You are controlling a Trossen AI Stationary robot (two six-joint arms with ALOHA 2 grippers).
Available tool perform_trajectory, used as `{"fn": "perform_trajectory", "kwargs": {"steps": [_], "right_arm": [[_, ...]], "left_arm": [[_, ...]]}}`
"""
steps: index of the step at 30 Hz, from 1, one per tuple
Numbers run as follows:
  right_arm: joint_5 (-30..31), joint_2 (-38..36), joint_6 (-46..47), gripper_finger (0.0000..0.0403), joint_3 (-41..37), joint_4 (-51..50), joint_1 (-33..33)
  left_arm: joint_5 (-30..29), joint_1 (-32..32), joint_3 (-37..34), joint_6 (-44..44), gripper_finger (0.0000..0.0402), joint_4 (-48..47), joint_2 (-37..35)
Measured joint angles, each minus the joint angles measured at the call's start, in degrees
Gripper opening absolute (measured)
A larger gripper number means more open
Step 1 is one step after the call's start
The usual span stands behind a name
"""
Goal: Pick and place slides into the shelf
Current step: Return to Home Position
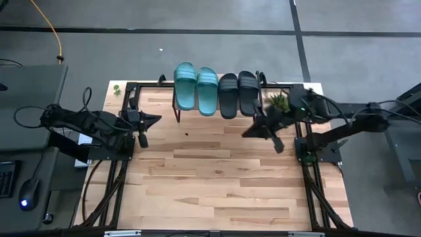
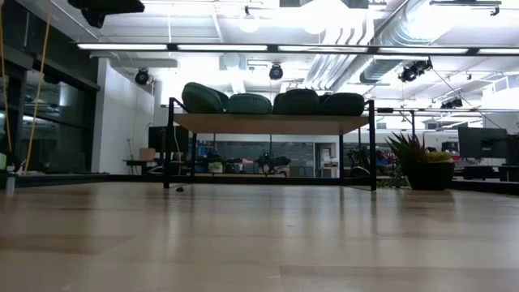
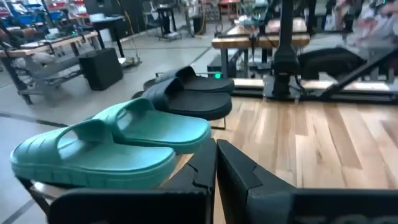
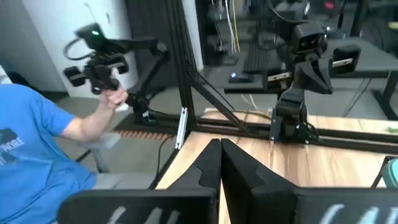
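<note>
Since the two teal-green rubber slides and two black rubber slides lay on the low wooden-topped shelf, placing looked finished; the left gripper and right gripper hung clenched, empty, beside it.

slides look matt and rubbery, shelf is pale wood on black metal legs, table is smooth wood.

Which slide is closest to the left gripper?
The green slide at the shelf's left end in the high view; the other green slide and both black slides lie farther from the left gripper.
</note>
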Motion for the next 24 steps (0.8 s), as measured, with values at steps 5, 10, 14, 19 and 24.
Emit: {"fn": "perform_trajectory", "kwargs": {"steps": [5,10,14,19,24], "right_arm": [[-0.04,-13.89,-0.74,0.0000,-17.09,11.49,0.87],[5.44,-24.94,-1.11,0.0000,-32.03,22.19,0.76],[10.25,-31.37,0.02,0.0000,-37.66,25.15,-0.65],[5.49,-33.87,-2.76,0.0000,-41.17,25.03,-0.99],[5.26,-34.28,-5.68,0.0000,-45.34,30.40,-1.14]], "left_arm": [[1.05,-0.02,-3.19,0.07,0.0003,-0.10,-8.10],[8.81,-0.03,-7.66,3.12,0.0003,0.15,-16.41],[11.39,-0.03,-10.23,3.87,0.0003,0.03,-21.69],[11.34,-0.03,-10.67,2.03,0.0003,-3.26,-24.85],[11.61,-0.03,-13.84,2.11,0.0003,-0.30,-25.20]]}}
